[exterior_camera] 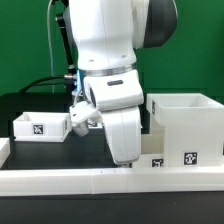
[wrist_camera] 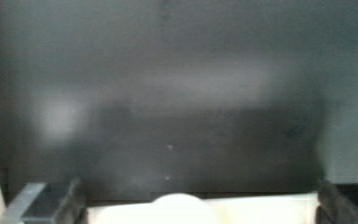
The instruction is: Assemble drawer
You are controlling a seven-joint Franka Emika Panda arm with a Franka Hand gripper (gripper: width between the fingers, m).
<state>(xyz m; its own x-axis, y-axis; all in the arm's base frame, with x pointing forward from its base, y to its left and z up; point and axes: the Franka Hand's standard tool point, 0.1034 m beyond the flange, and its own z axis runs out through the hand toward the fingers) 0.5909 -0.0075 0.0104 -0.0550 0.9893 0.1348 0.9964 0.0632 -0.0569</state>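
The tall white drawer housing (exterior_camera: 185, 128) stands at the exterior view's right, open at the top, with tags on its front. One small white tray (exterior_camera: 40, 125) with a tag sits at the exterior view's left. My gripper (exterior_camera: 125, 158) points down between them, just behind the rail; the white hand hides its fingers there. In the wrist view the gripper (wrist_camera: 197, 203) is open, with its dark fingers (wrist_camera: 43, 205) wide apart. The drawer's white front (wrist_camera: 247, 213) with a rounded knob (wrist_camera: 181, 200) lies between them, with a small gap on each side.
A long low white rail (exterior_camera: 90, 180) runs along the front of the black table (wrist_camera: 176, 90). Dark cables hang behind the arm at the exterior view's left, in front of a green wall.
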